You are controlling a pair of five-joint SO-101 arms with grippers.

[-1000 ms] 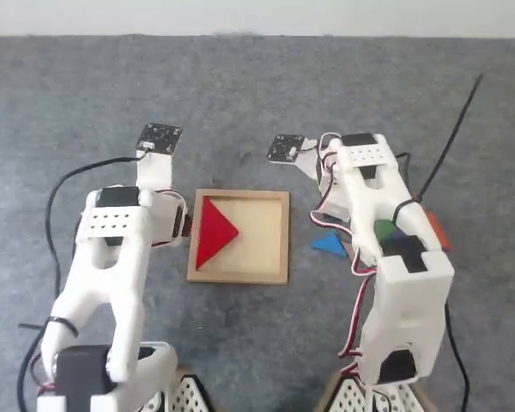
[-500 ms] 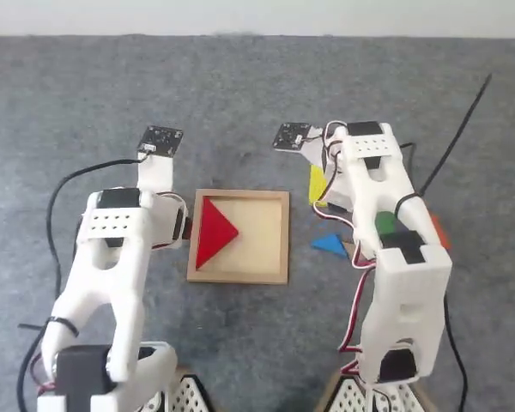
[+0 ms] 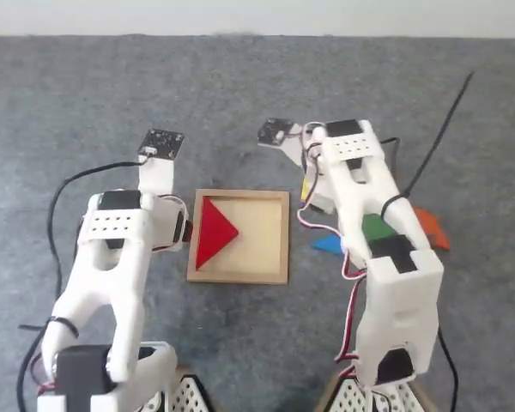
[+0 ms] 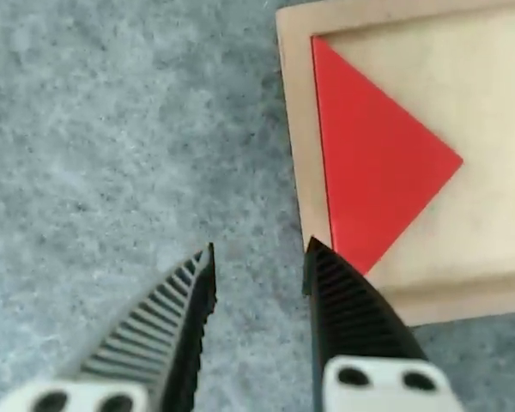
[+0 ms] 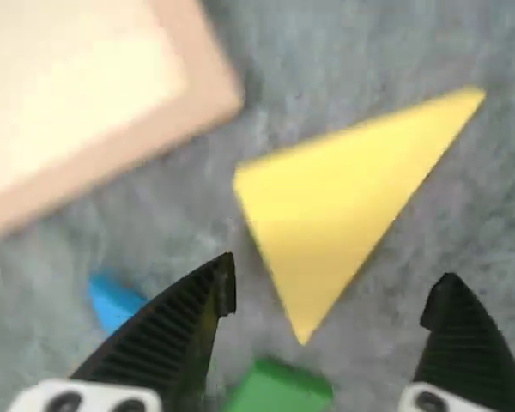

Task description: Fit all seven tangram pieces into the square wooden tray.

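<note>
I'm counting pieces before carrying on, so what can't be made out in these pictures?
1. High view: the right arm covers much of the yellow triangle, green piece, blue piece and orange piece, so shapes and count are unclear.
2. Right wrist view: the green piece is cut off by the picture's edge; one of the fingers hides part of the blue piece.
3. Left wrist view: the tray runs off the edge.
</note>
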